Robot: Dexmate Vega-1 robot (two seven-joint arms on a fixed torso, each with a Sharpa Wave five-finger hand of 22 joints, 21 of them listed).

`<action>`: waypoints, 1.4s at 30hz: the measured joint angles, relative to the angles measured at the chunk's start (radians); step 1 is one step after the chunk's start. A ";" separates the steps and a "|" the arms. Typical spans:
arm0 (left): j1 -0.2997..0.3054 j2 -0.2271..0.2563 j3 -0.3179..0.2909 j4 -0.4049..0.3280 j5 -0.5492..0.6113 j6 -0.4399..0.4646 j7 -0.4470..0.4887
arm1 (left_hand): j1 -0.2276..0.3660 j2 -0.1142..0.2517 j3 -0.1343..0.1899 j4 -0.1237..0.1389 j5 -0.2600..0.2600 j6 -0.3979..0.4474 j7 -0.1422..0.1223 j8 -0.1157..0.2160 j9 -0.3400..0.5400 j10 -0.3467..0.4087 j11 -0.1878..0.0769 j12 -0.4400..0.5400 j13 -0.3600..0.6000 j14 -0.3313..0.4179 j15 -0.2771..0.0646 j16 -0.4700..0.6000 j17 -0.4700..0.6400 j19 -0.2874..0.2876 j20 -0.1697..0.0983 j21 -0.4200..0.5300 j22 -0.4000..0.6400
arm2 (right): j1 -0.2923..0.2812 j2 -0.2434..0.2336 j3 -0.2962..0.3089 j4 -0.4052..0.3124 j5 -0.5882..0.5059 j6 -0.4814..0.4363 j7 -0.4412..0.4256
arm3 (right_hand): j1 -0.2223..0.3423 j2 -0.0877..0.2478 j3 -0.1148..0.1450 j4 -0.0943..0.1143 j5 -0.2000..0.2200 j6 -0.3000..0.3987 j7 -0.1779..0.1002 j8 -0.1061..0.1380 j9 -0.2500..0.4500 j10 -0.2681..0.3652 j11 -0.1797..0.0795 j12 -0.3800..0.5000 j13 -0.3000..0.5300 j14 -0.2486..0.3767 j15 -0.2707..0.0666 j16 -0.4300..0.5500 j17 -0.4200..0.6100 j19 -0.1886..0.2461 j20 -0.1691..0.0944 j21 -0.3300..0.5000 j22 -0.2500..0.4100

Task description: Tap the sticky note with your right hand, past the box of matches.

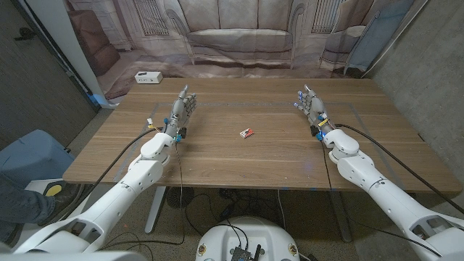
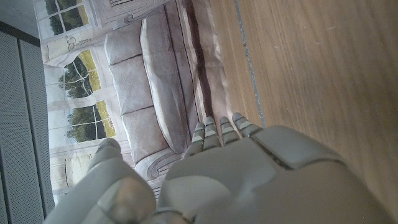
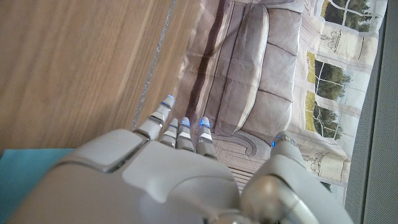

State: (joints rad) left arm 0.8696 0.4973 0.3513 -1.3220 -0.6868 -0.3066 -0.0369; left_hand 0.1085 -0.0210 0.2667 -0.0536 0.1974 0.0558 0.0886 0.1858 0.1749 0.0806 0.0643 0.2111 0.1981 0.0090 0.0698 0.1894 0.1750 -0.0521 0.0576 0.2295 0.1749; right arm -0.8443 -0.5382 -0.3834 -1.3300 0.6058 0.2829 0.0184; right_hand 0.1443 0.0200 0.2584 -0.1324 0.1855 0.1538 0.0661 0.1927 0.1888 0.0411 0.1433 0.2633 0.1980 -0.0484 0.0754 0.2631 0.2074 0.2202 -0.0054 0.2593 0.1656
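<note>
Two glossy white arms, each with a black cable along it, end in grey segmented hands — left hand (image 1: 181,107), right hand (image 1: 310,104) — the right's fingertips (image 3: 185,122) blue-marked.

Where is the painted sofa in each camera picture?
Head view: the sofa is at top middle, behind the table.
Left wrist view: sofa beyond the left hand.
Right wrist view: sofa beyond the right hand.
Shared landmark: the table's far edge.

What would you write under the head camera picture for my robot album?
Two open robot hands, left and right, wait above a wooden table with a matchbox between them.
</note>
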 measured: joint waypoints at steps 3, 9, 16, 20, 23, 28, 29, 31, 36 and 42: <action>0.012 -0.002 -0.006 -0.013 -0.013 -0.006 0.000 | 0.000 0.000 0.000 0.000 0.000 0.003 0.003 0.000 0.000 0.005 -0.005 0.004 0.000 0.005 0.005 0.000 0.000 0.000 0.000 0.000 0.000 | -0.001 -0.008 -0.003 -0.007 -0.014 0.009 0.000 | 0.004 -0.005 0.000 0.000 0.000 0.000 0.000 0.000 0.000 0.000 0.000 0.000 0.000 0.000 0.000 0.000 0.000 0.000 0.000 0.000 0.000; 0.033 0.003 -0.014 -0.044 -0.013 -0.006 0.000 | 0.000 0.000 0.000 0.000 0.000 0.013 0.001 0.004 0.000 0.018 -0.004 0.004 0.000 0.012 0.010 0.000 0.000 0.006 0.005 0.000 0.000 | -0.003 -0.011 -0.004 -0.009 -0.031 0.031 0.001 | 0.003 -0.007 0.000 0.000 0.000 0.023 -0.004 0.011 0.000 0.000 0.000 0.000 0.000 0.005 0.005 0.000 0.000 0.004 0.004 0.000 0.000; 0.057 0.018 -0.021 -0.094 -0.019 -0.013 0.018 | 0.005 0.005 0.004 -0.004 0.000 0.030 0.001 0.008 0.000 0.038 -0.002 0.012 0.000 0.029 0.007 0.007 0.000 0.018 0.011 0.000 0.000 | -0.022 -0.027 0.006 -0.026 -0.046 0.070 -0.001 | -0.006 -0.016 -0.004 -0.004 0.000 0.052 -0.009 0.023 0.005 0.011 0.000 0.000 0.000 0.013 0.005 0.000 0.000 0.014 0.004 -0.004 0.000; 0.071 0.028 -0.024 -0.124 -0.007 -0.018 0.031 | 0.005 0.005 0.004 -0.004 0.000 0.036 0.006 0.008 0.000 0.041 -0.005 0.012 0.000 0.037 0.007 0.007 0.000 0.030 0.003 0.000 0.000 | -0.032 -0.039 0.015 -0.031 -0.056 0.088 -0.003 | -0.006 -0.016 -0.004 -0.004 0.000 0.052 -0.009 0.023 0.005 0.015 0.003 0.000 0.000 0.015 0.007 0.000 0.000 0.015 0.004 -0.004 0.005; 0.071 0.028 -0.024 -0.124 0.002 -0.022 0.042 | 0.005 0.005 0.004 -0.004 0.000 0.039 0.010 0.008 0.000 0.044 -0.003 0.012 0.000 0.038 0.008 0.007 0.000 0.038 -0.005 0.004 0.000 | -0.040 -0.048 0.023 -0.038 -0.056 0.088 -0.003 | -0.006 -0.016 -0.007 -0.001 0.000 0.052 -0.009 0.023 0.005 0.022 0.000 0.000 0.000 0.015 0.007 0.000 0.000 0.018 0.007 -0.008 0.005; 0.105 0.041 -0.031 -0.183 0.007 -0.035 0.055 | 0.005 0.005 0.004 -0.004 0.000 0.050 0.010 0.008 0.000 0.052 -0.002 0.012 0.000 0.050 0.004 0.007 0.000 0.054 -0.011 0.004 0.000 | -0.055 -0.067 0.037 -0.054 -0.068 0.120 -0.007 | -0.006 -0.016 -0.009 0.000 0.000 0.052 -0.009 0.023 0.005 0.033 0.000 0.000 0.000 0.020 0.001 0.000 0.000 0.018 0.007 -0.009 0.005; 0.110 0.042 -0.032 -0.191 0.007 -0.037 0.055 | 0.005 0.005 0.004 -0.004 0.000 0.051 0.011 0.008 0.000 0.054 -0.004 0.012 0.000 0.053 0.006 0.007 0.000 0.054 -0.011 0.004 0.000 | -0.059 -0.071 0.041 -0.056 -0.073 0.129 -0.009 | -0.006 -0.016 -0.009 0.000 0.000 0.052 -0.009 0.023 0.005 0.036 0.004 0.000 0.000 0.020 0.002 0.000 0.000 0.018 0.007 -0.009 0.005; 0.117 0.042 -0.033 -0.199 0.009 -0.047 0.056 | 0.005 0.005 0.004 -0.004 0.000 0.053 0.013 0.008 0.000 0.058 0.001 0.019 0.000 0.054 0.007 0.007 0.000 0.057 -0.012 0.004 0.000 | -0.066 -0.079 0.050 -0.059 -0.076 0.143 -0.009 | -0.009 -0.019 -0.009 0.000 0.000 0.052 -0.009 0.023 0.005 0.047 0.007 0.000 0.000 0.024 -0.002 0.000 0.000 0.021 0.011 -0.009 0.005; 0.125 0.038 -0.034 -0.214 0.027 -0.062 0.070 | 0.009 0.001 0.003 -0.009 0.000 0.072 0.010 0.015 0.000 0.082 0.001 0.022 -0.003 0.080 0.007 0.011 0.000 0.080 -0.010 0.004 0.000 | -0.076 -0.092 0.064 -0.060 -0.077 0.170 -0.001 | -0.010 -0.020 -0.011 0.003 0.000 0.054 -0.006 0.023 0.004 0.052 0.005 0.000 0.000 0.031 -0.002 0.000 0.000 0.027 0.005 -0.009 0.005; 0.136 0.045 -0.034 -0.249 0.060 -0.053 0.110 | 0.009 0.001 0.004 -0.013 0.000 0.091 0.011 0.015 0.000 0.100 0.007 0.027 -0.003 0.097 0.010 0.011 0.000 0.094 -0.001 0.004 0.000 | -0.089 -0.107 0.084 -0.054 -0.074 0.206 0.016 | -0.010 -0.020 -0.013 0.004 0.000 0.057 -0.004 0.023 0.004 0.061 0.003 0.000 0.000 0.031 -0.002 0.000 0.000 0.027 0.005 -0.015 0.005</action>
State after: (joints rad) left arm 1.0052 0.5419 0.3171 -1.5713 -0.6268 -0.3593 0.0735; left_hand 0.1175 -0.0196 0.2708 -0.0667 0.1974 0.1468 0.0998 0.2012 0.1748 0.1807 0.0714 0.2382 0.1951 0.1057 0.0802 0.2003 0.1747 0.0418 0.0566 0.2333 0.1746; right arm -0.9329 -0.6455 -0.2999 -1.3835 0.5315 0.4888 0.0343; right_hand 0.1345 -0.0001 0.2458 -0.1280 0.1855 0.2109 0.0625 0.2153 0.1932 0.1023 0.1467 0.2633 0.1977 -0.0176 0.0734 0.2631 0.2072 0.2468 0.0000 0.2438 0.1701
